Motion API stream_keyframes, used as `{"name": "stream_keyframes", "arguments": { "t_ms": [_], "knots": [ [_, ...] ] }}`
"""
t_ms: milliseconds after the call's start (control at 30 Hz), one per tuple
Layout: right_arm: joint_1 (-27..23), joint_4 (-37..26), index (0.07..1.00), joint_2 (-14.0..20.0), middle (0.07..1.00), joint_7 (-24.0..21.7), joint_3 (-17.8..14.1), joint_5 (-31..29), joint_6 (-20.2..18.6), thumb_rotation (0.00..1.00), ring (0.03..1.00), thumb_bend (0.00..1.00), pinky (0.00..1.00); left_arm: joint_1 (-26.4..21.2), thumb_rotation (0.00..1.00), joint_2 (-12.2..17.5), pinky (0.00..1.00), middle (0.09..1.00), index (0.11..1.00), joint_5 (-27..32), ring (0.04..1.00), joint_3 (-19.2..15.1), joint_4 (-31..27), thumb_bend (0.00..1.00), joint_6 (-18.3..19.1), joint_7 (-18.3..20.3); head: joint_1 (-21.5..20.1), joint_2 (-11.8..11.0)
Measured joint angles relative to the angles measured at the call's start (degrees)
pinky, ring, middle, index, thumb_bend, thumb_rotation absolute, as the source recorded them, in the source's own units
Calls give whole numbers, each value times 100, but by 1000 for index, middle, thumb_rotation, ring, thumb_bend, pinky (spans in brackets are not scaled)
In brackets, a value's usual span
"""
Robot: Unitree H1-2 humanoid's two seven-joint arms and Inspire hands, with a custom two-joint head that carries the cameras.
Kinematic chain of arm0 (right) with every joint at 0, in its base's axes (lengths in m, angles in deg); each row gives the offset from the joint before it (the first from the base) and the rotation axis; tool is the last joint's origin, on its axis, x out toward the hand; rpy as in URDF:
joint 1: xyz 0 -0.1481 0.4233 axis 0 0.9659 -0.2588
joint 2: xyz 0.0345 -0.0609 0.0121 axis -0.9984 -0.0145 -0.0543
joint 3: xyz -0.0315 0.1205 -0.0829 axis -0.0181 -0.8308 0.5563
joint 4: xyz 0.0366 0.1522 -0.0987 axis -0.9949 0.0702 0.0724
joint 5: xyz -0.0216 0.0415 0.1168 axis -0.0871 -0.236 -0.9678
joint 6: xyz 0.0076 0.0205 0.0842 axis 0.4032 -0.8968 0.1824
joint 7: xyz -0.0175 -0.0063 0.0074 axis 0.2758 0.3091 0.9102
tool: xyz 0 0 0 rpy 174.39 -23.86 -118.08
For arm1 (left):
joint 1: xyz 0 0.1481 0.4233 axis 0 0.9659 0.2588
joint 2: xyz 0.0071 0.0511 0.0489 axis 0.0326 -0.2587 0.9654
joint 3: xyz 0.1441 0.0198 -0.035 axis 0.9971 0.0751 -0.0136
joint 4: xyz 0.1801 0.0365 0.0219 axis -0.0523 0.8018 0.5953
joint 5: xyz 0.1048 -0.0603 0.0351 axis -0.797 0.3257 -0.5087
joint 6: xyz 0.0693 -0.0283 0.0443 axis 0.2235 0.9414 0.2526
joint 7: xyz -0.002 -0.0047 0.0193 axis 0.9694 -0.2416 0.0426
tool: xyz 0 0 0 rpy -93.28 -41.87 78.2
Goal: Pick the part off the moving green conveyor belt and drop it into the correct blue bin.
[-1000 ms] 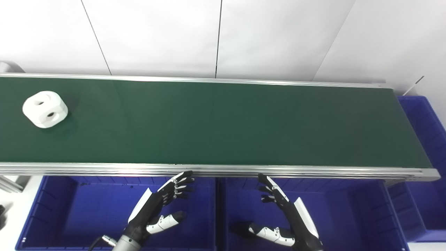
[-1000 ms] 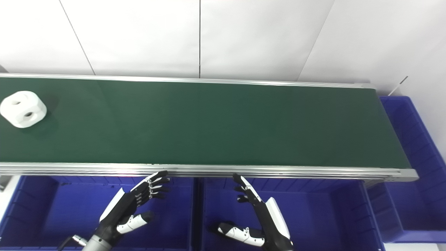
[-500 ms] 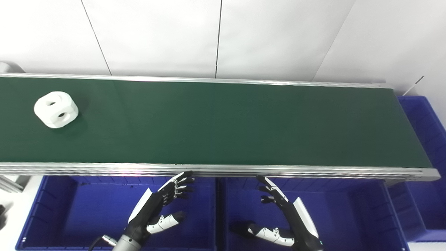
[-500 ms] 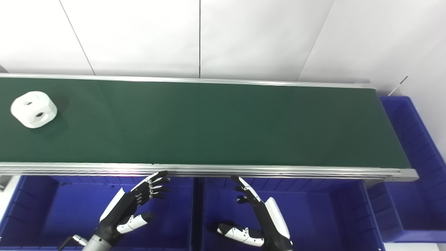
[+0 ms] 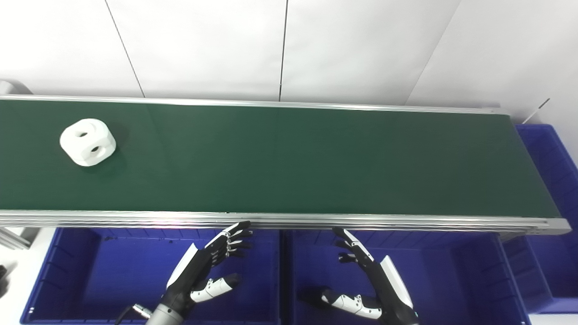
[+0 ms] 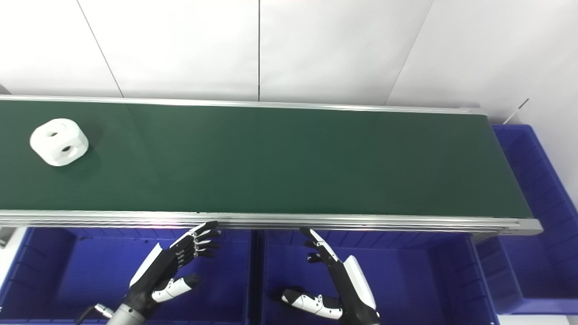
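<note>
A white part [image 5: 87, 142] lies on the green conveyor belt [image 5: 289, 158], far toward the belt's left end and a little nearer the far rail than the near one. It is a chunky block with rounded, chamfered corners, roughly as wide as it is long, and two round holes show, one in its top face and one in a side face. Its surface is plain matte white, bright against the dark belt, and it throws a soft shadow to its right and near side. Nothing touches it.

The belt runs from the left edge of both views to short of the right edge, between two aluminium rails [image 5: 289, 221], with a white panelled wall [image 5: 289, 45] behind it. In front of the near rail, lower down, sit two blue bins side by side: the left blue bin [image 5: 90, 280] and the middle blue bin [image 5: 469, 280]. A third blue bin [image 5: 548, 180] stands past the belt's right end.

The left hand [image 5: 203, 266] hovers over the left bin's right part, holding nothing, its fingers spread and pointing up toward the near rail, thumb stretched out to the right. The right hand [image 5: 370, 280] hovers over the middle bin's left part, likewise empty, fingers apart and reaching toward the rail, thumb extended to the left. Both hands are well apart from the part.
</note>
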Motion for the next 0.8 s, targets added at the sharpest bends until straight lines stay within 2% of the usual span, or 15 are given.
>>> {"name": "stream_keyframes", "arguments": {
  "t_ms": [67,133,333,500,800],
  "knots": [
    [-24,169,931,18,921,3,-2,-14,56,643,852,745,706,-4,739,-15,709,847,879,-24,768,26,72,749,0,-55,324,-236],
    [-25,300,931,72,919,4,-2,-39,113,638,849,743,705,-4,736,-33,703,851,876,-100,762,69,184,750,0,-121,378,-290],
    [-85,570,934,201,927,173,50,-84,133,662,865,757,710,-63,695,-35,681,839,855,-172,738,278,353,773,0,-308,642,-790],
    [-159,739,923,264,917,388,192,-80,143,655,864,758,703,-109,679,-32,682,834,849,-205,740,354,401,783,0,-428,677,-862],
    [-221,884,925,310,918,495,299,-120,148,640,856,772,688,-222,655,5,666,821,837,-214,725,511,582,803,0,-648,695,-1116]
  ]
}}
